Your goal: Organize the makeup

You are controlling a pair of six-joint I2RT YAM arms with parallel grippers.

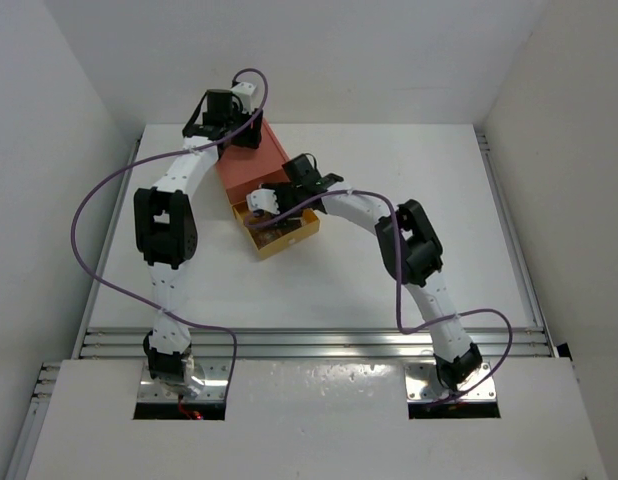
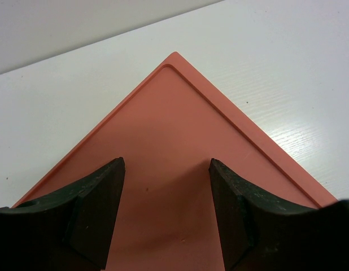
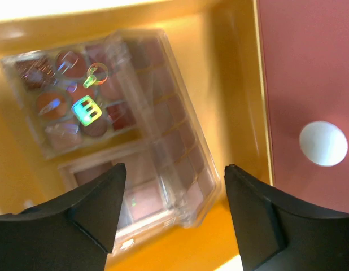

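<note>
Three clear eyeshadow palettes lie in the pulled-out yellow drawer. One with round pans and a shiny sticker is at the front left. A long palette with pinkish pans rests tilted across it and across a third palette. My right gripper hangs open just above them, its fingers on either side of the long palette's near end and apart from it. In the top view the right gripper is over the drawer. My left gripper stands open at the orange box's top, nothing between its fingers.
The orange box sits at the back left of the white table, with the left gripper at its far corner. A reddish panel with a round white spot borders the drawer at the back.
</note>
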